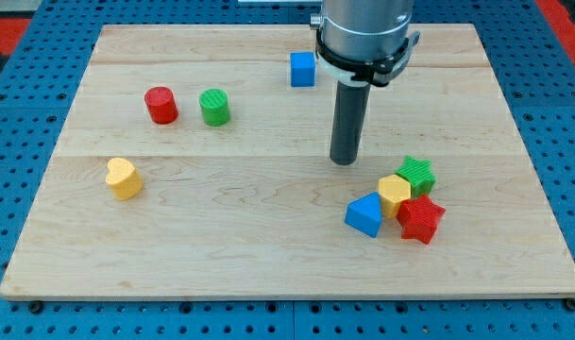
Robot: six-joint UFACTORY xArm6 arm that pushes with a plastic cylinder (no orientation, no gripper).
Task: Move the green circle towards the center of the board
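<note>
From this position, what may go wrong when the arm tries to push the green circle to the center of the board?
1. The red circle stands just to the view's left of the green circle. To push rightward, my tip must enter that narrow gap and may knock the red one.
2. My tip is now far to the green circle's right, so a direct approach would likely push it away from the center.
3. A round block may slip sideways off an off-center push.

The wooden board (268, 255) carries eight scattered coloured blocks, four of them clustered at the view's lower right.
</note>
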